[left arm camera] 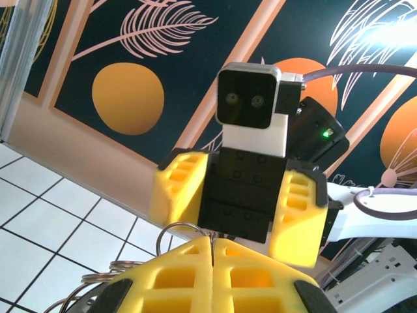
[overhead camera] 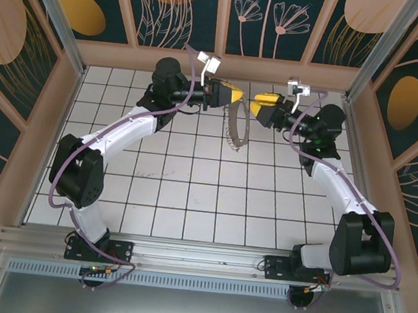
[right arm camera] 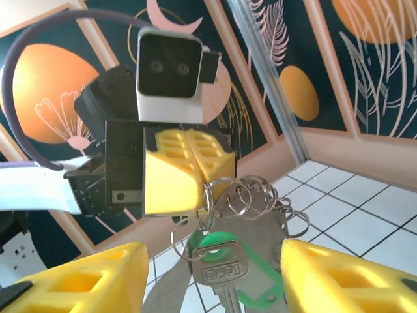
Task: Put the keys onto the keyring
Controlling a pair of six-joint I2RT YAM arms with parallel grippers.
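above the far side of the table (overhead camera: 192, 171) we see the left claw (right arm camera: 186, 171) clenched on the keyring (right arm camera: 251, 195). the green key (right arm camera: 220, 262) hangs from it between the spread fingers of the released right claw (right arm camera: 214, 277).

Left arm (overhead camera: 121, 135), right arm (overhead camera: 334, 182): white link shells, black joint housings, black base plates. Purple cable (left arm camera: 365, 66) looped along each. Left gripper (right arm camera: 192, 171), right gripper (left arm camera: 239, 215): black bodies, jaws clad in yellow ribbed blocks. White-and-black wrist camera (left arm camera: 251, 98) fitted above; green LED (left arm camera: 325, 134) noted on black housing.
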